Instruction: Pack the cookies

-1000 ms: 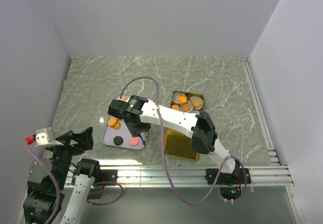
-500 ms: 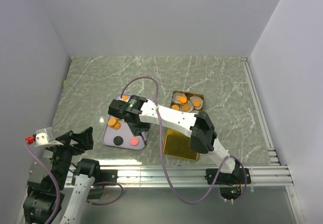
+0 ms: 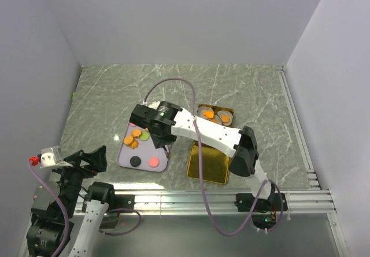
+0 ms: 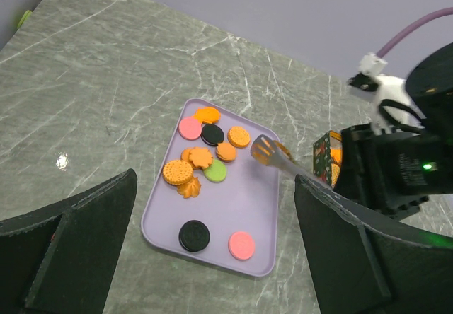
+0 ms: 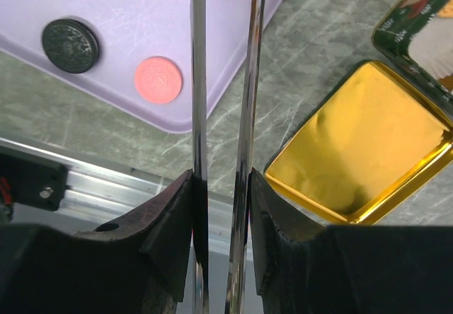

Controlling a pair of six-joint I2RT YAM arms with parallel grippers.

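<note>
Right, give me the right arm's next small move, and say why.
Probably swing the tongs toward the tin. The right pincer clamps them, their tips hover at the right edge of the tray, seemingly holding an orange cookie, and the tin stands just beyond.

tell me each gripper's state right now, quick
left gripper: open, holding nothing
right gripper: closed on tongs

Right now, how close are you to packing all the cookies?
Done: a few cookies sit in the tin. In hand: the right claw is shut on tongs, over the purple tray; I can't tell if they hold a cookie. Left: about eleven more on the tray, and the gold lid is still off.
</note>
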